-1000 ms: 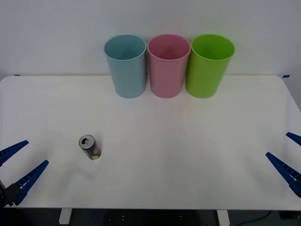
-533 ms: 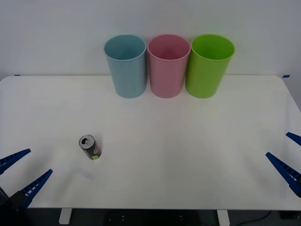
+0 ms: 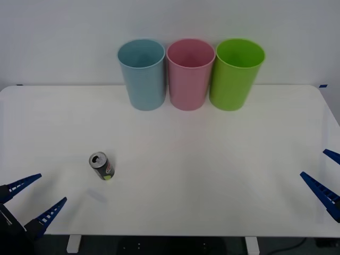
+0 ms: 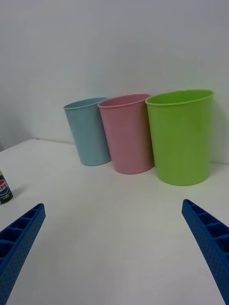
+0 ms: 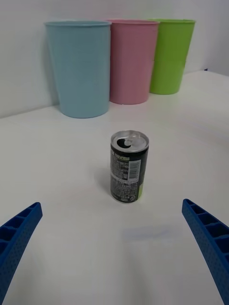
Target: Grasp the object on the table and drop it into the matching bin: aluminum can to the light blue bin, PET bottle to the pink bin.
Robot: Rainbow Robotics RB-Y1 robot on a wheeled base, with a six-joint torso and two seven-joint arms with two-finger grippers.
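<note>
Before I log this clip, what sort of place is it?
Probably a lab test bench for waste sorting: a bare white table against a plain wall, a row of light blue bin, pink bin and lime green bin, one aluminum can, and open left gripper and right gripper alongside.

The left hand (image 3: 33, 197) is made up of two long blue fingers (image 3: 49, 211), each tapered to a point. Rows of small ribs are seen along their inner faces, and at their base they are joined to a black housing (image 3: 9, 229). In the left wrist view the same fingers (image 5: 210, 240) are shown as blue wedges with a dotted, ribbed texture. The right hand (image 3: 326, 178) is built alike: two blue tapered fingers (image 3: 319, 188) with ribbed faces. In the right wrist view its fingers (image 4: 212, 240) are seen with fine dimples along one side and stepped ribs along the top edge.
</note>
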